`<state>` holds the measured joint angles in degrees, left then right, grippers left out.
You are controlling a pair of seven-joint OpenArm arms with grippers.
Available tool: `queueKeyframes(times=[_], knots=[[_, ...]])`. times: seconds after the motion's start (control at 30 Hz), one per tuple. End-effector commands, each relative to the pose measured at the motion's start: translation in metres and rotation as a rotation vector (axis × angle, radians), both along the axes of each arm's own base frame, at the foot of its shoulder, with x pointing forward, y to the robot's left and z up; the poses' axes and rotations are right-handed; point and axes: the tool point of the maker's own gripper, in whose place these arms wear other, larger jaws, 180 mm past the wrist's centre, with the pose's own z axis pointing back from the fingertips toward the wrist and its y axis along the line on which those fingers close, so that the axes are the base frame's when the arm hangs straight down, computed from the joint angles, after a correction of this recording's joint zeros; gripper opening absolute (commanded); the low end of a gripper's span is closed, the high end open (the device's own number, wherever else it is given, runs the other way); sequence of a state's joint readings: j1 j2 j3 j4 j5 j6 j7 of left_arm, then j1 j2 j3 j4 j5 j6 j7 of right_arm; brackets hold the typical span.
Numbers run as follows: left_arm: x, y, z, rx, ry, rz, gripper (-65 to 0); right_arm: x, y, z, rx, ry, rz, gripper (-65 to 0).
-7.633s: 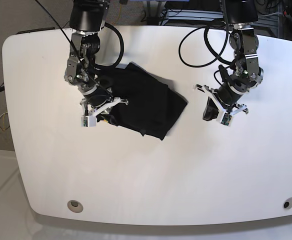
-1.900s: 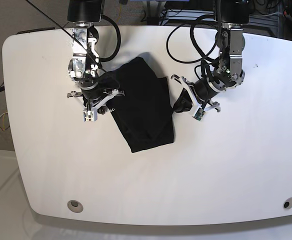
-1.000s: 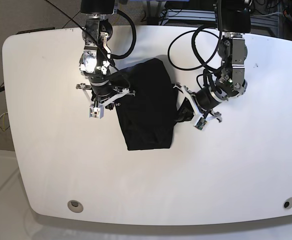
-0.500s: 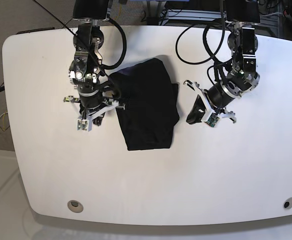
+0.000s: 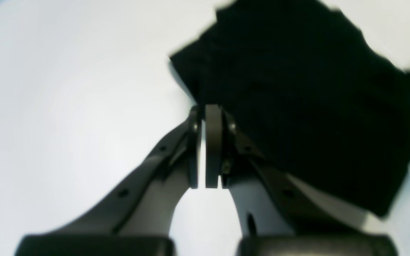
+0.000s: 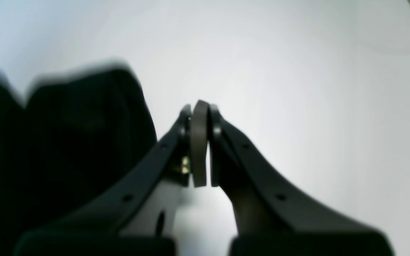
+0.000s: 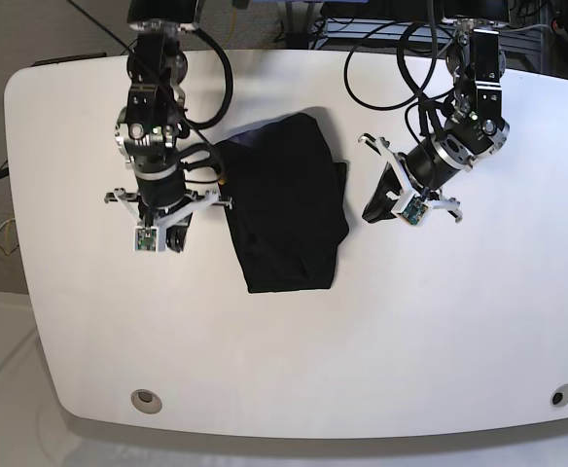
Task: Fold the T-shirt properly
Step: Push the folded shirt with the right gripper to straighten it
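A: Where's the T-shirt (image 7: 286,199)?

B: Mid-counter (image 7: 410,331), lying as a narrow black bundle between the two arms. No one holds it.

A: And the claws?

B: Left claw (image 5: 205,149) has its fingers pressed together on nothing, just beside the shirt's edge. Right claw (image 6: 199,142) is the same, pressed together and empty, with cloth off to one side.

A: So the fold looks nearly done?

B: I'd judge so, though the far edge is lumpy and a flap pokes out toward the left arm.

A: How to finish it well?

B: Tuck that flap in with a low, slow sweep, pinching only the top layer. Drag too hard and the whole bundle slides or unrolls.
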<state>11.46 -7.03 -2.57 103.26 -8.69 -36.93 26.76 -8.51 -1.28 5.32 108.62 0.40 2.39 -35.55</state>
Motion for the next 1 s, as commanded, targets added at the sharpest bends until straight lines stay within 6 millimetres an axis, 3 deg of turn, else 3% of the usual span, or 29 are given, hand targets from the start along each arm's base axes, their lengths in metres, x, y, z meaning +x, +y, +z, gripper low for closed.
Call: queueKeyframes(times=[0.0, 0.17, 0.4, 0.67, 0.97], knots=[[-0.001, -0.002, 0.008, -0.026, -0.026, -0.002, -65.0, -0.012, 0.008, 0.015, 0.004, -0.03, 0.022, -65.0], [-0.01, 0.0, -0.001, -0.024, 0.006, 0.006, -65.0, -0.041, 0.027, 0.0, 0.016, 0.045, 0.07, -65.0], [-0.016, 0.011, -0.013, -0.024, 0.047, 0.094, -65.0, -0.058, 0.056, -0.013, 0.037, 0.092, 0.146, -65.0], [-0.02, 0.021, -0.027, 0.054, 0.067, 0.141, -65.0, -0.061, 0.08, -0.012, 0.055, 0.094, 0.209, -65.0], [-0.026, 0.02, -0.033, 0.063, 0.084, 0.146, -65.0, -0.052, 0.083, -0.021, 0.051, 0.11, 0.215, -65.0]])
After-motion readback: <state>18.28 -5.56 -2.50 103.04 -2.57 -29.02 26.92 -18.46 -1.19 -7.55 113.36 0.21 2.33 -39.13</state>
